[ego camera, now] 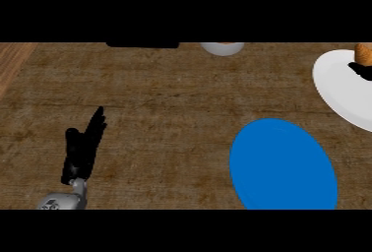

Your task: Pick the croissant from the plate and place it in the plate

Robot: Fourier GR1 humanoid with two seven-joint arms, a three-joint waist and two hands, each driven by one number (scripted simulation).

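Observation:
The croissant (364, 53), orange-brown, lies on the white plate (338, 91) at the far right, cut by the view's right edge. A black part of my right hand (362, 72) shows just below the croissant, over the white plate and close against it; most of the hand is out of view. The blue plate (283, 165) lies on the counter at the lower right, with nothing on it. My left hand (81, 147) rests at the lower left, open with its fingers straight and pointing away, far from both plates.
A white round object (222, 48) with an orange top sits at the counter's far edge. A black object (143, 44) lies left of it. A lighter wood strip (13, 61) runs along the far left.

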